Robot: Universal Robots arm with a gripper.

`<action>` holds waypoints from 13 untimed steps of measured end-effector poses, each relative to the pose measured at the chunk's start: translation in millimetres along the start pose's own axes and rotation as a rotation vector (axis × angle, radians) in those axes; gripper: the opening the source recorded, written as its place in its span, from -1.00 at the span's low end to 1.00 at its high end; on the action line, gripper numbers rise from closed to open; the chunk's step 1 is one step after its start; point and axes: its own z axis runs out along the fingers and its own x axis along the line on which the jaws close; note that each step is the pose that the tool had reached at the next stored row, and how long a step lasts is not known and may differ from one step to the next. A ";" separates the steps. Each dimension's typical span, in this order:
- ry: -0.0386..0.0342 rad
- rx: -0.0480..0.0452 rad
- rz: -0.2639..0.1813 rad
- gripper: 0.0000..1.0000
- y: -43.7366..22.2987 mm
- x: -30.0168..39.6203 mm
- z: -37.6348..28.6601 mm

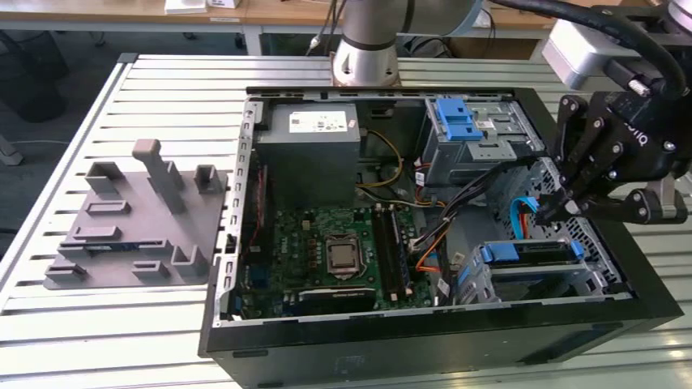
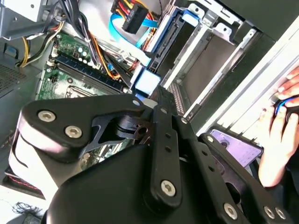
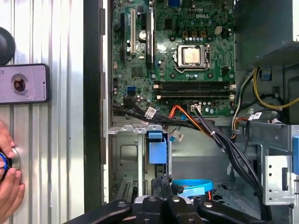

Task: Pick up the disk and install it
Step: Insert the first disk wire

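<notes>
Exterior view first: a black open tower computer case (image 1: 433,344) lies on its side on the slatted aluminium surface (image 1: 162,89). It holds a green motherboard (image 1: 335,243), a grey metal power-supply box with a white sticker (image 1: 308,154) and a silver perforated cage with a blue latch (image 1: 476,130). The silver-grey disk with the blue plastic bracket (image 1: 530,253) sits slotted in the drive bay at the case corner on the exterior view's right, near the front. Only its blue-framed edge faces up, and that edge runs across the view, left to right. The black claw (image 1: 553,212) hangs just above and beside it, fingers pressed together, nothing visibly between them. A grey plastic fixture tray (image 1: 130,219) sits well apart on the exterior view's left. Beyond the surface there's a wooden desk edge (image 1: 281,12).

Second wrist view: the claw (image 2: 156,91) points down at the bay, and the disk's blue edge (image 2: 166,35) runs along the metal bay wall. A person's hand (image 2: 280,121) rests on the surface next to a phone (image 2: 236,144).

First wrist view: the disk (image 3: 156,151) is seated in the bay below the motherboard (image 3: 187,56), with the claw (image 3: 166,186) close to it.
</notes>
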 end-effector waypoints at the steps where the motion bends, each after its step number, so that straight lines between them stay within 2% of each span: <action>1: 0.0000 -0.0002 0.000 -0.79 -0.9 -0.5 0.0; 3: 0.0002 -0.0025 0.000 -0.79 -5.0 -1.4 -0.2; 8: 0.0005 -0.0124 0.000 -0.79 -22.5 -4.7 0.0; 13: 0.0032 -0.0139 0.000 -0.79 -29.8 -13.8 3.9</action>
